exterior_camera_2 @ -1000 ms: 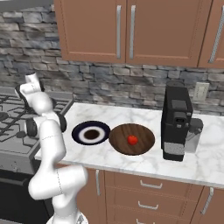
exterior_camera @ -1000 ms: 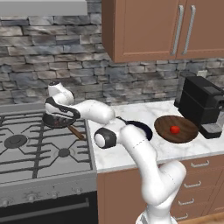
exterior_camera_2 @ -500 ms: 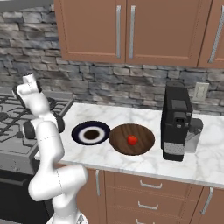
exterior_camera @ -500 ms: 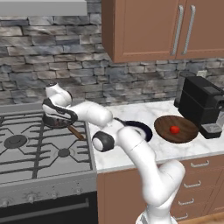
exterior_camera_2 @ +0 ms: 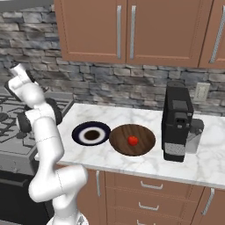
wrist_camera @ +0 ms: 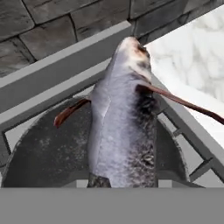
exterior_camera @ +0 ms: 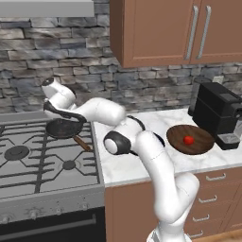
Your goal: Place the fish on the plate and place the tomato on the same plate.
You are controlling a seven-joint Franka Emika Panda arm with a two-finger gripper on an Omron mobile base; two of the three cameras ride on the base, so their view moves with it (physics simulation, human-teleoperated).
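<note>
Above the frying pan, silvery-grey fish shows reddish fins.

The stove stands left of the counter, and on its rear right burner sits the frying pan, its handle pointing forward and right toward the counter; the gripper hangs just above the pan, and in the hand view the fish lies over the pan's bowl with the stone wall behind it. On the counter, the plate lies nearest the stove; just right of it lies the round wooden board with the tomato in its middle; right of the board stands the coffee machine, back toward the wall; the cabinets hang above the counter and the drawers lie below it.
</note>
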